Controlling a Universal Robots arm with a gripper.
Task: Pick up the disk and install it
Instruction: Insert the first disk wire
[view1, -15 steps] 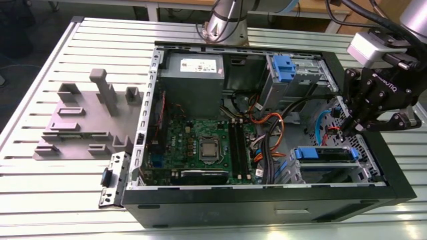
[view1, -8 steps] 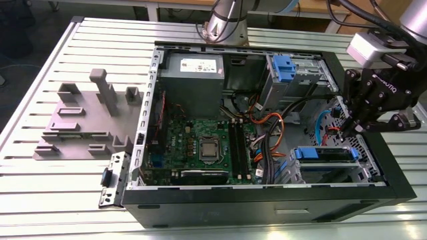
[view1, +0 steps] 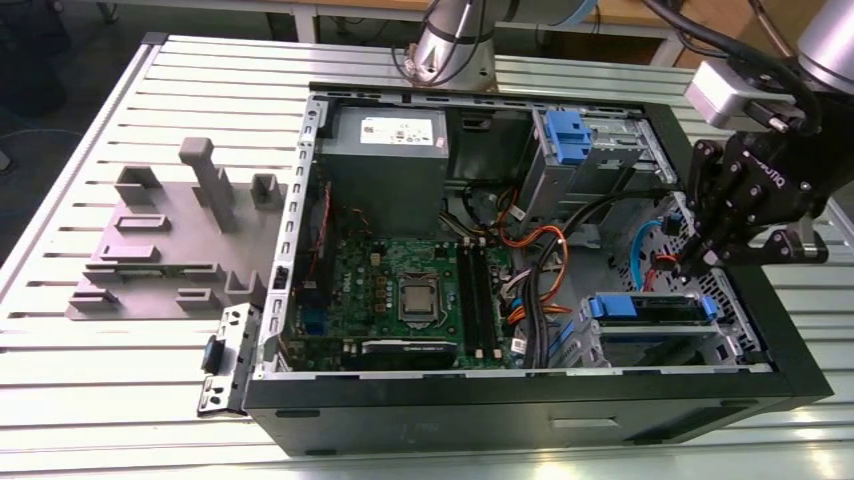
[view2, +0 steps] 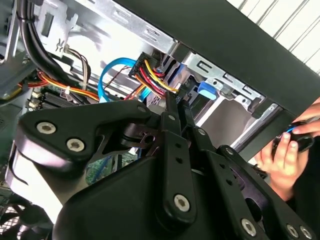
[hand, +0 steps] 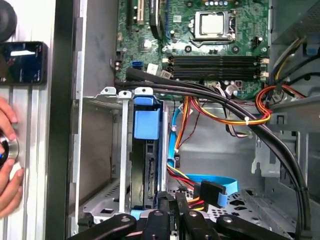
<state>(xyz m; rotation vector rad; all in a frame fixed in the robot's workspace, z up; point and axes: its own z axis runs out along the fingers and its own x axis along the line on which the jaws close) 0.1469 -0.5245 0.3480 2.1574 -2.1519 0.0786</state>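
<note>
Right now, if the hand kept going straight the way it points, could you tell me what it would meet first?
Probably the disk seated in its bay; the hand points along it, close beside the cable plug. Depth is unclear.

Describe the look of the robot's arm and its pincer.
The arm is a silver-grey metal tube with a light grey joint housing, and black cables run along it. The pincer is matte black, built from flat linkage bars joined by silver round-headed screws, clearest in the second wrist view. White lettering marks its black body.
</note>
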